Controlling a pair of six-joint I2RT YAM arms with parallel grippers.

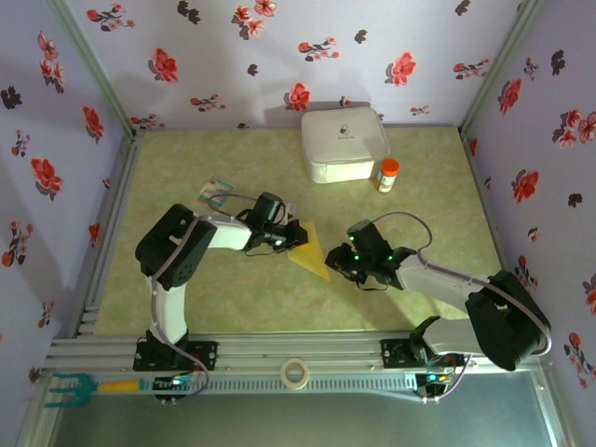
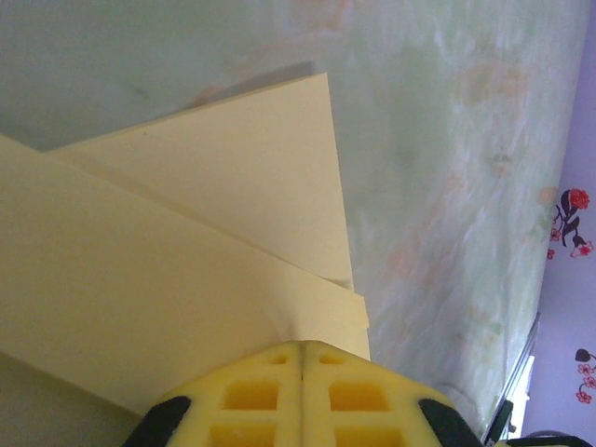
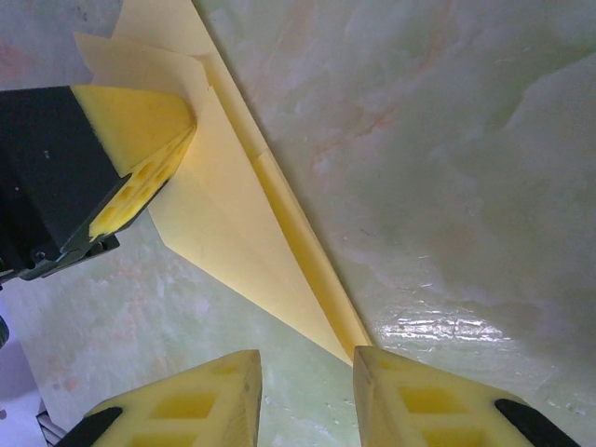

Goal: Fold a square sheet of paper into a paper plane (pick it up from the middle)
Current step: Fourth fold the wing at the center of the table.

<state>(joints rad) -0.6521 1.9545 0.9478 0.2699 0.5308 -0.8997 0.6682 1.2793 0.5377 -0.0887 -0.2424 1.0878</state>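
Left gripper point(image 1: 284, 235) pinched tight on the wide back end of the paper plane point(image 1: 312, 247). Plane lies folded, mid-table point(image 1: 233, 298), point aimed toward the right arm. Right gripper point(image 3: 307, 372) has its jaws apart and grips nothing, sitting just at the plane's tip. White box point(image 1: 343, 144) and small bottle point(image 1: 387, 174) sit at the far edge.

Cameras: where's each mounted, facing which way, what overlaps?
Top external: above, behind the bases, facing down at the table; shows both arms, left hand, right hand.
Left wrist: on the left arm, facing along its shut fingers at the plane they pinch.
Right wrist: on the right arm, facing down past its parted fingers at the plane's tip.
Shared: top and right wrist show the left hand on the plane.
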